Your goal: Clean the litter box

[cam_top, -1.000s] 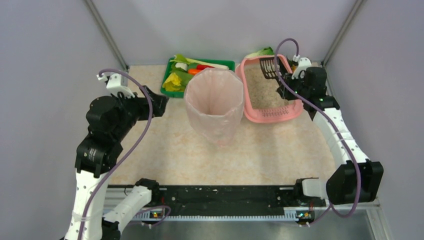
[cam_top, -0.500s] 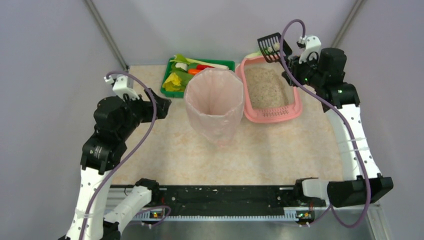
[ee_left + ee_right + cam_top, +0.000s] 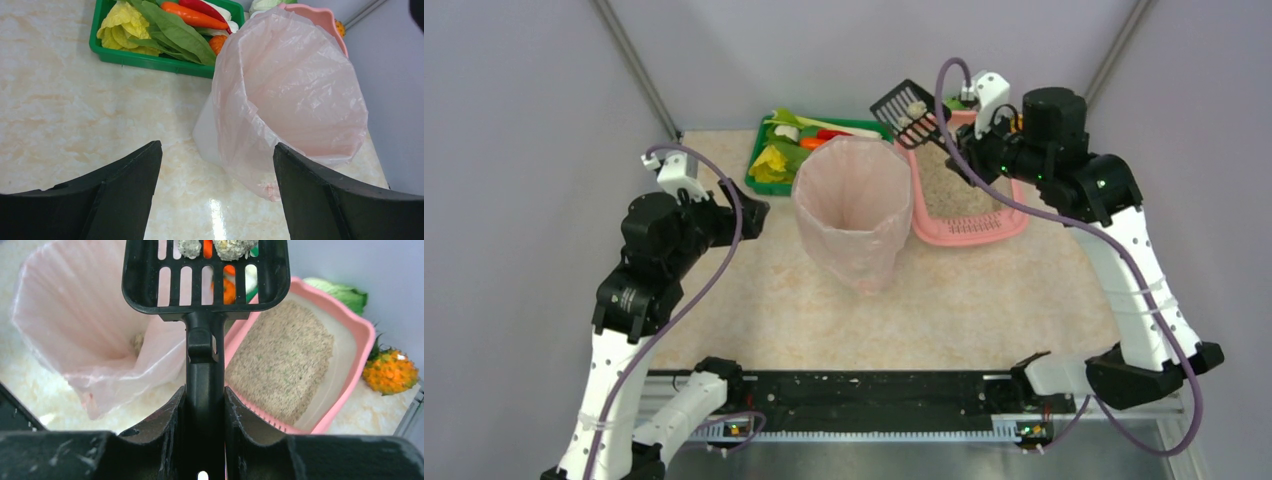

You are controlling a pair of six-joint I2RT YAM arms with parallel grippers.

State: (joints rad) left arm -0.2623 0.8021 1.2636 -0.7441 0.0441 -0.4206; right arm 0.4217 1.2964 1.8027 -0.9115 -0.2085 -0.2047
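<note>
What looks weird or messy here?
A spiky orange fruit and a leafy green lie beside the litter box, outside the green tray holding the other vegetables. Food beside litter looks odd. I see no spilled litter.

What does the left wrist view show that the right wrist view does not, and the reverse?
Only the left wrist view: the left gripper, jaws open. Only the right wrist view: the black slotted plastic scoop carrying grey clumps, shut in the right gripper, and the beige litter. Both: the green rectangular plastic tray with vegetables, the tall translucent pink bag-lined bin and the pink plastic litter box.
</note>
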